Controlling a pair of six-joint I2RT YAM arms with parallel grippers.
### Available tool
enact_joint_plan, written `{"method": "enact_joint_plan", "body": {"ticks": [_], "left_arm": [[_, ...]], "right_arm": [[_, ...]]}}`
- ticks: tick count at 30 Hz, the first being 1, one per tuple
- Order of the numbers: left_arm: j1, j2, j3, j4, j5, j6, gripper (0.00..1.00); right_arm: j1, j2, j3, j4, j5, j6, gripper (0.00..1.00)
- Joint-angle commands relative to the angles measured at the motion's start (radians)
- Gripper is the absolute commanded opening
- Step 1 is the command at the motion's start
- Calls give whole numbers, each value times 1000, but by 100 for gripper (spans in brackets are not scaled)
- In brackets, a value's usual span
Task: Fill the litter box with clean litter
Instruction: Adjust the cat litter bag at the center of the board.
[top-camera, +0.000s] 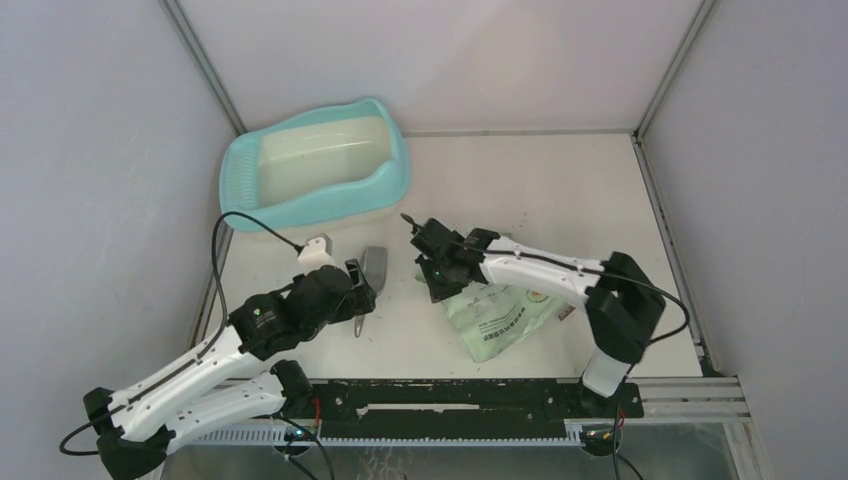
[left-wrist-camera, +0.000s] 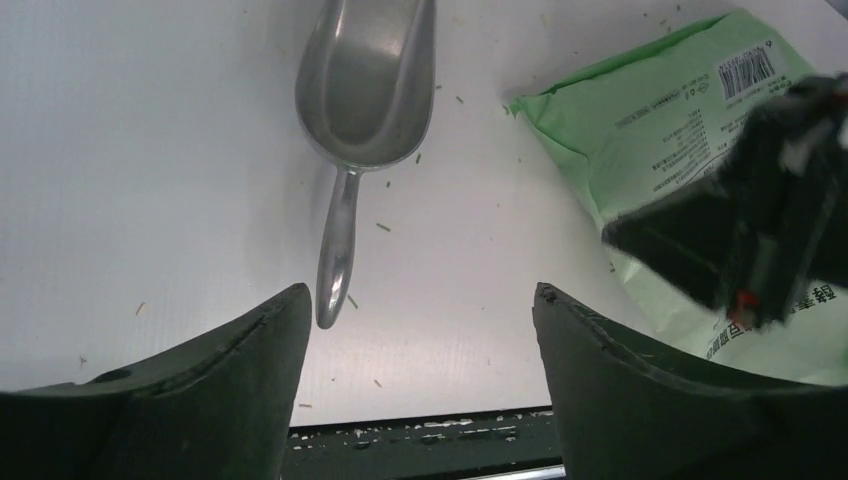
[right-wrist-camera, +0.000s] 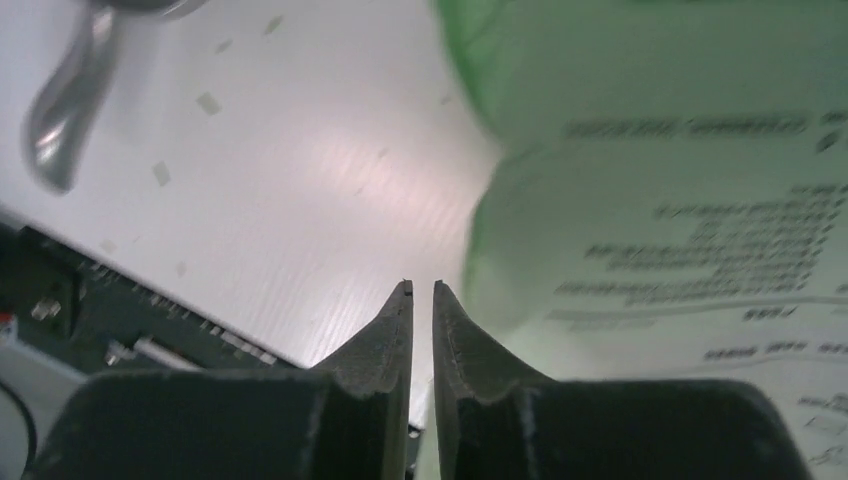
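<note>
Plainly, your litter box (top-camera: 241, 178) sat at the table's (top-camera: 560, 190) eleven o'clock: turquoise rim, cream inside, slotted ledge at its nine o'clock. Your left gripper (left-wrist-camera: 420, 300) gaped wide near the metal scoop (left-wrist-camera: 365, 80); your right gripper (right-wrist-camera: 421, 290) was nearly closed, empty, beside the green bag (right-wrist-camera: 680, 200).

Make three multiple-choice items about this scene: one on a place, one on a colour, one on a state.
1. The litter box stands at the table's: A) near right; B) far left; C) middle.
2. The bag is: A) green; B) red; C) blue.
3. Over the scoop, the left gripper is: A) shut on its handle; B) shut on the bag; C) open.
Answers: 1 B, it fills the far left corner; 2 A, its printed face is green; 3 C, its jaws stand wide apart.
</note>
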Motion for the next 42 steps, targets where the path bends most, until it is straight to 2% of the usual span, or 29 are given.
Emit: {"method": "enact_joint_plan", "body": {"ticks": [1, 8, 11, 13, 15, 19, 21, 23, 26, 31, 36, 42], "left_arm": [[7, -53, -39, -14, -11, -25, 88], [7, -58, -46, -9, -1, -20, 89], [8, -41, -46, 3, 3, -8, 95], [8, -21, -40, 5, -2, 6, 99], [11, 3, -27, -17, -17, 11, 100], [35, 0, -37, -36, -48, -3, 100], [98, -27, -82, 8, 1, 12, 100], [164, -56, -129, 53, 56, 27, 100], [210, -83, -161, 76, 77, 28, 100], [219, -74, -173, 104, 95, 17, 100], [220, -56, -185, 125, 113, 6, 100], [242, -25, -188, 150, 120, 13, 100]], "right_arm": [[-121, 101, 99, -33, -11, -43, 17], [-238, 236, 307, -118, 71, -72, 13], [-261, 285, 398, -130, 87, -86, 13], [-273, 325, 471, -161, 75, -90, 11], [-279, 329, 508, -179, 22, -98, 10], [-227, 226, 443, -173, -29, -121, 26], [-188, 164, 368, -162, -72, -131, 34], [-155, 119, 276, -121, -170, -137, 37], [-86, 85, 162, -74, -220, -143, 38], [-6, 168, 128, -69, -160, -164, 38], [-72, 288, 151, -53, -18, -141, 31], [-201, 317, 197, -46, 97, -132, 26]]}}
